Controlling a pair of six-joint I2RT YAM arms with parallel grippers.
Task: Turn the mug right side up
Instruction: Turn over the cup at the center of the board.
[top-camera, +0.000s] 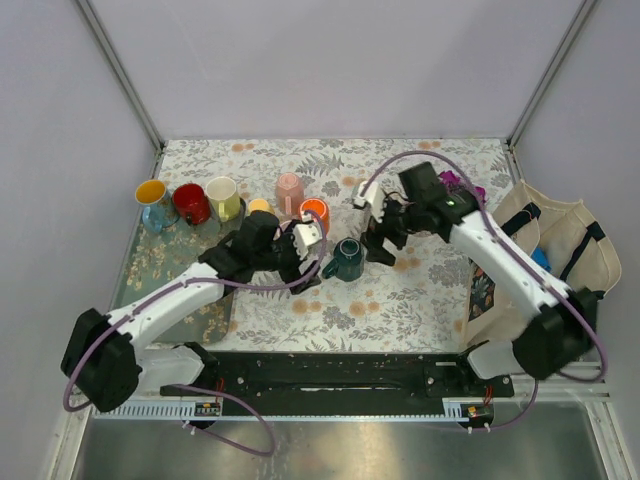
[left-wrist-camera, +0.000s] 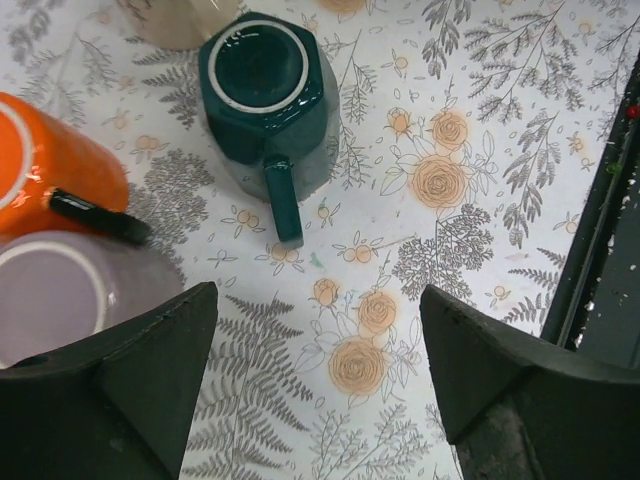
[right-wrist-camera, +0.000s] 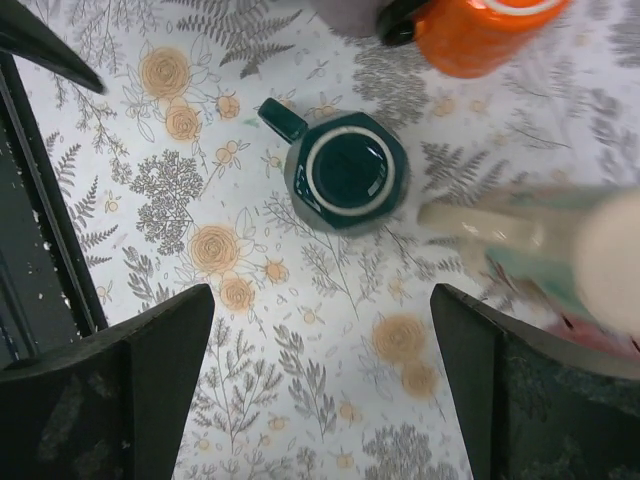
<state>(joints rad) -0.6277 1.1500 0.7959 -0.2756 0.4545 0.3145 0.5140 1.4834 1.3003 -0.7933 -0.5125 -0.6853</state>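
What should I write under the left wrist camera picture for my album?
The open left hand hovers near an upside-down green mug on the flowery table, beside an orange mug.

I see the mug upside down near the middle of the flowered cloth, its mouth flat on the fabric. It is dark teal with a faceted body. The base faces up, showing a pale ring around a dark centre. Its handle sticks out to the left and slightly near.
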